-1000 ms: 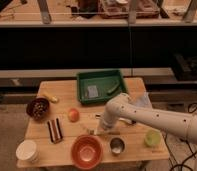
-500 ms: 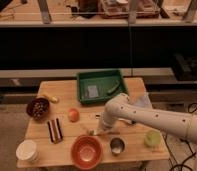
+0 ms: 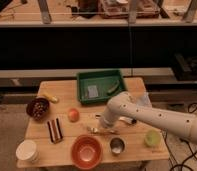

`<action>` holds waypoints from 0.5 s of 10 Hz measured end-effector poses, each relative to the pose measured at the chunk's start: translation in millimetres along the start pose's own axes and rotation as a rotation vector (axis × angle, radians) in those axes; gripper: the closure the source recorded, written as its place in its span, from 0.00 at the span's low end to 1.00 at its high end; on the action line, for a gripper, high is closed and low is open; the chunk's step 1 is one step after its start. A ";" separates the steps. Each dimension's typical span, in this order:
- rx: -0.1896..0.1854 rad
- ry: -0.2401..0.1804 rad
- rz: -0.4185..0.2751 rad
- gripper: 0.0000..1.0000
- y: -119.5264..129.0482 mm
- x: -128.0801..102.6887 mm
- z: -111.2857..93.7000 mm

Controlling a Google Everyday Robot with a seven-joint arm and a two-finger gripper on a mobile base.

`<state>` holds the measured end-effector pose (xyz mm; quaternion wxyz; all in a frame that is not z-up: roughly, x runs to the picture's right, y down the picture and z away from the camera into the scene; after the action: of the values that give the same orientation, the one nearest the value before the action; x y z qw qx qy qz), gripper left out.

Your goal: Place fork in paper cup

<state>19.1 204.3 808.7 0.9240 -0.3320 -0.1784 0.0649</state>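
Right at the desk's middle, the tool hangs low by the fork.
Slim, shiny and all silver, the fork runs left to right, just behind the orange bowl and steel cup. Whether the tool is spread or pinching it, I cannot tell. The white paper cup stands well apart at the front left corner.

**Wooden worktop, busy all round**

On the worktop, a green tray sits at the back holding a grey card. At the left is a yellow piece with a dark bowl beside it. An orange fruit is near the middle. Along the front are a striped dark block, an orange bowl, a steel cup and a light green cup.
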 end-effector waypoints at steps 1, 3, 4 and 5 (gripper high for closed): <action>0.006 -0.011 -0.011 0.90 -3.0 -4.9 -14.1; 0.018 -0.033 -0.059 0.90 -9.5 -24.5 -61.9; 0.023 -0.037 -0.089 0.90 -11.9 -37.2 -82.0; 0.029 -0.029 -0.114 0.88 -14.7 -49.5 -99.3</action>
<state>10.3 122.6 732.8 0.9283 -0.3068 -0.2093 0.0197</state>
